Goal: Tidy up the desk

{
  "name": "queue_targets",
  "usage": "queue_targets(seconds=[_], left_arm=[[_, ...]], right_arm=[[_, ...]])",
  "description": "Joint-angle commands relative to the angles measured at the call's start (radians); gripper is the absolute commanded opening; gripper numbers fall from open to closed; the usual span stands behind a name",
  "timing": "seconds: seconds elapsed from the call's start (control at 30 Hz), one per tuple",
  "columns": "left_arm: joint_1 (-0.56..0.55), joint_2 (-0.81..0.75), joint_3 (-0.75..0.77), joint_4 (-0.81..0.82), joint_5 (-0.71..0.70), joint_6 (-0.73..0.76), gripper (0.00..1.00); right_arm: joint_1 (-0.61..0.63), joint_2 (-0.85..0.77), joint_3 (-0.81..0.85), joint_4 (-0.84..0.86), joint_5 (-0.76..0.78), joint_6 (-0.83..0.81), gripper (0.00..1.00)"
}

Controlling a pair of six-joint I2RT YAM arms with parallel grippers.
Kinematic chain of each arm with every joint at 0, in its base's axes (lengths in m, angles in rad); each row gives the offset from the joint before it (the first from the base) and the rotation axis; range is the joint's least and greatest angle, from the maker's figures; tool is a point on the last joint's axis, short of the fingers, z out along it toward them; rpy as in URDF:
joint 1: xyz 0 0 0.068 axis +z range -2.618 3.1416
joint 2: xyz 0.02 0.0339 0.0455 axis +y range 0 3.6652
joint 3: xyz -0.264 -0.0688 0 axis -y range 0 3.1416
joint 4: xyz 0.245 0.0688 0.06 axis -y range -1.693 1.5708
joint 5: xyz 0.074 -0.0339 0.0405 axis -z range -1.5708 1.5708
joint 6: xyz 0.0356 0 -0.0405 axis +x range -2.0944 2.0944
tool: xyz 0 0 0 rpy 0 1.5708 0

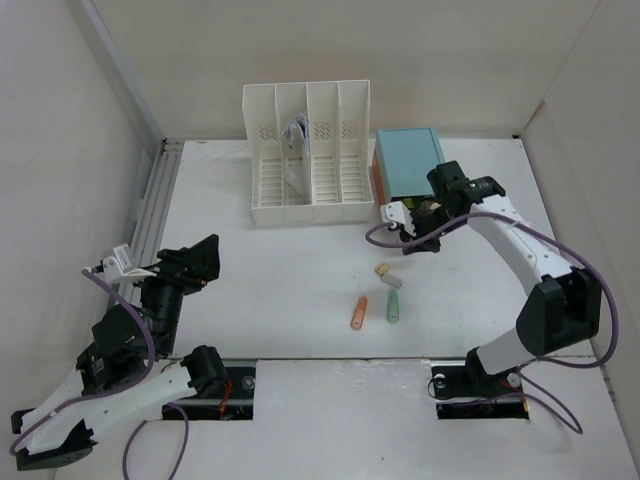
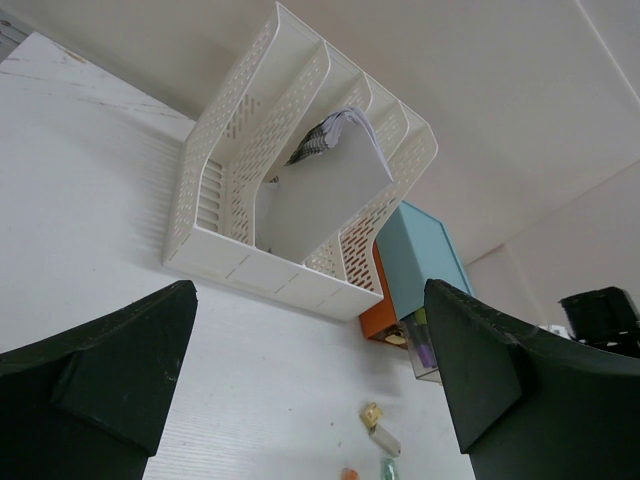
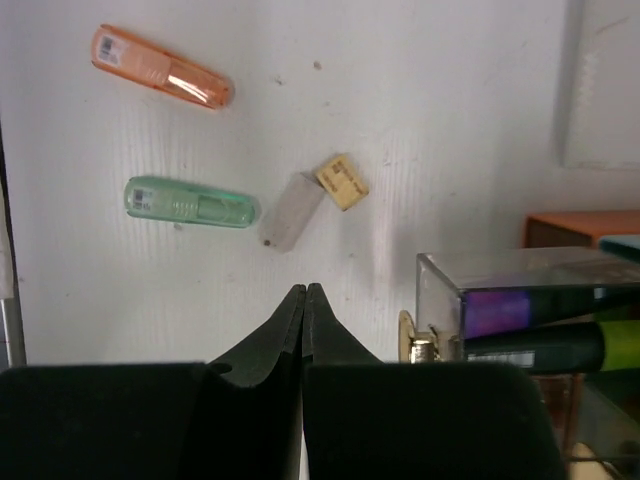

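Note:
The desk is a white tabletop with small items loose on it. An orange marker and a green marker lie side by side near the middle. Just beyond them are a white eraser and a small yellow piece. My right gripper is shut on nothing, hanging above the desk beside the pulled-out clear drawer. My left gripper is open at the left, its fingers wide apart and empty.
A white slotted file rack with papers stands at the back. To its right is the teal-topped drawer box; its clear drawer holds purple and yellow-green markers. A ridged metal rail runs along the left edge.

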Motion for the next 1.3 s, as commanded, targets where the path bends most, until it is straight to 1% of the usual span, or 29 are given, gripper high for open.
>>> queue_targets(seconds=[0.0,0.03,0.07,0.1,0.13,0.17,0.2,0.27,0.43,0.57,0.63,0.67,0.7,0.77,0.8,0.83,0.87,0.9,0.93,0.97,1.0,1.03,1.07,1.1,1.13,1.17,1.2,1.23,1.27], left_arm=[[-0.004,-0.002,-0.004,0.03,0.002,0.019,0.96],[-0.004,-0.002,-0.004,0.03,0.002,0.019,0.96],[-0.004,-0.002,-0.004,0.03,0.002,0.019,0.96],[-0.004,-0.002,-0.004,0.03,0.002,0.019,0.96],[-0.004,-0.002,-0.004,0.03,0.002,0.019,0.96],[-0.004,-0.002,-0.004,0.03,0.002,0.019,0.96],[-0.004,-0.002,-0.004,0.04,0.002,0.019,0.96],[-0.004,-0.002,-0.004,0.04,0.002,0.019,0.96],[-0.004,-0.002,-0.004,0.04,0.002,0.019,0.96],[-0.004,-0.002,-0.004,0.04,0.002,0.019,0.96],[-0.004,0.007,-0.004,0.04,0.002,0.019,0.96],[-0.004,0.007,-0.004,0.04,0.002,0.019,0.96],[-0.004,0.007,-0.004,0.04,0.002,0.019,0.96],[-0.004,0.016,-0.004,0.04,0.002,0.019,0.96],[-0.004,0.016,-0.004,0.04,0.017,0.019,0.96],[-0.004,0.026,-0.013,0.065,0.026,0.031,0.96],[-0.004,0.036,-0.013,0.075,0.052,0.042,0.96],[-0.004,0.047,-0.013,0.084,0.075,0.042,0.95],[-0.004,0.061,-0.013,0.093,0.106,0.042,0.86],[-0.004,0.105,-0.013,0.104,0.17,0.016,0.81],[-0.004,0.136,-0.013,0.104,0.21,-0.007,0.72],[-0.004,0.171,-0.022,0.121,0.256,-0.025,0.59],[-0.004,0.256,-0.022,0.151,0.348,-0.068,0.17],[-0.004,0.307,-0.034,0.17,0.391,-0.094,0.0],[-0.004,0.359,-0.035,0.194,0.434,-0.114,0.0],[-0.004,0.415,-0.035,0.231,0.476,-0.125,0.0],[-0.004,0.529,-0.045,0.31,0.54,-0.146,0.0],[-0.004,0.586,-0.045,0.366,0.568,-0.172,0.0],[-0.004,0.643,-0.056,0.424,0.588,-0.186,0.0]], right_arm=[[-0.003,0.004,-0.06,0.1,0.06,0.112,0.0],[-0.003,-0.018,-0.088,0.174,0.096,0.165,0.0],[-0.003,-0.018,-0.111,0.245,0.166,0.209,0.0],[-0.003,-0.018,-0.126,0.355,0.2,0.245,0.0],[-0.003,-0.018,-0.137,0.395,0.237,0.292,0.0],[-0.003,0.009,-0.137,0.429,0.299,0.314,0.0],[-0.003,0.026,-0.128,0.47,0.323,0.326,0.0],[-0.003,0.069,-0.113,0.512,0.367,0.357,0.0],[-0.003,0.102,-0.102,0.682,0.461,0.403,0.0],[-0.003,0.163,-0.07,0.742,0.522,0.426,0.0],[-0.003,0.163,-0.08,0.787,0.564,0.446,0.0],[-0.003,0.163,-0.08,0.837,0.581,0.458,0.0],[-0.003,0.163,-0.109,0.863,0.593,0.471,0.0],[-0.003,0.152,-0.109,0.874,0.593,0.471,0.0],[-0.003,0.14,-0.109,0.853,0.593,0.471,0.0],[-0.003,0.14,-0.12,0.853,0.582,0.471,0.0],[-0.003,0.105,-0.135,0.853,0.558,0.471,0.0],[-0.003,0.085,-0.135,0.8,0.527,0.471,0.0],[-0.003,0.059,-0.135,0.767,0.495,0.471,0.0],[-0.003,-0.002,-0.135,0.727,0.457,0.462,0.0],[-0.003,-0.042,-0.135,0.698,0.394,0.461,0.04],[-0.003,-0.087,-0.154,0.707,0.394,0.481,0.14],[-0.003,-0.181,-0.195,0.795,0.436,0.557,0.48],[-0.003,-0.231,-0.226,0.796,0.485,0.619,0.83],[-0.003,-0.278,-0.256,0.913,0.54,0.676,1.0],[-0.003,-0.32,-0.285,0.963,0.599,0.769,1.0],[-0.003,-0.369,-0.309,0.991,0.643,0.808,1.0],[-0.012,-0.369,-0.309,0.991,0.674,0.848,1.0],[-0.03,-0.378,-0.289,0.959,0.646,0.874,0.98]])
